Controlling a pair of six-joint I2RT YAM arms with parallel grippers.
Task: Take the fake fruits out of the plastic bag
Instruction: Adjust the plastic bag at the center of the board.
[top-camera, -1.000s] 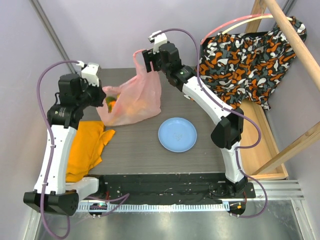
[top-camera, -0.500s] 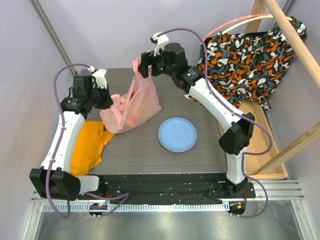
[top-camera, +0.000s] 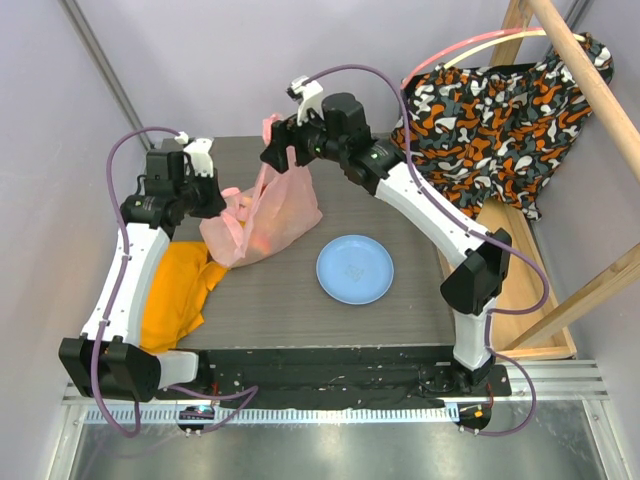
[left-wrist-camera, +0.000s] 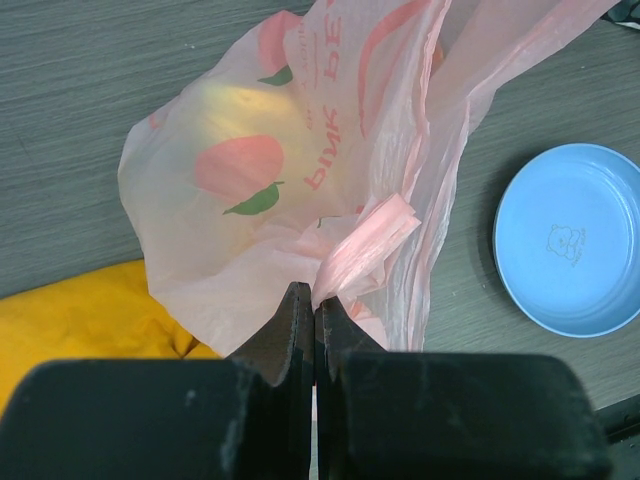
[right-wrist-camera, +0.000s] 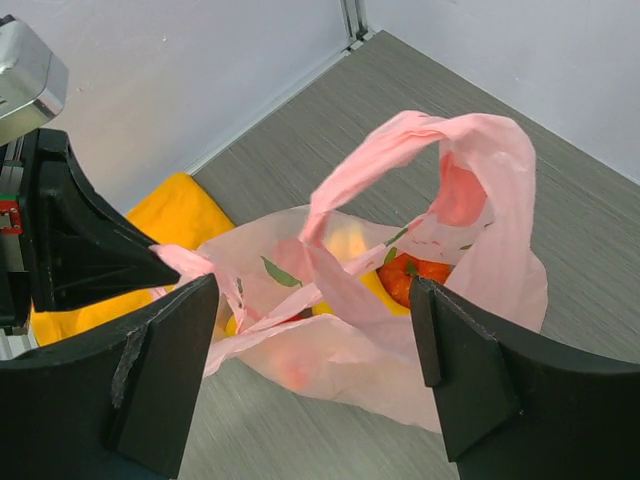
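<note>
The pink plastic bag (top-camera: 270, 212) lies on the table, far left of middle, with fruits inside. My left gripper (top-camera: 218, 197) is shut on one handle loop at the bag's left edge; the left wrist view shows the jaws (left-wrist-camera: 316, 300) pinching the pink strip. My right gripper (top-camera: 274, 155) is open and hovers above the bag's far side, holding nothing. In the right wrist view its fingers (right-wrist-camera: 165, 370) stand wide either side of the bag (right-wrist-camera: 380, 350), whose other handle loop (right-wrist-camera: 420, 140) stands free. An orange fruit (right-wrist-camera: 415, 275) and something yellow (right-wrist-camera: 372, 288) show through the mouth.
A light-blue plate (top-camera: 354, 269) lies right of the bag. An orange cloth (top-camera: 175, 290) lies at the table's left edge, under the left arm. Patterned fabric (top-camera: 490, 110) hangs from a wooden frame at the far right.
My left gripper has lowered a bag handle and still holds it. My right gripper has swung left over the bag, and the bag has bunched up.
</note>
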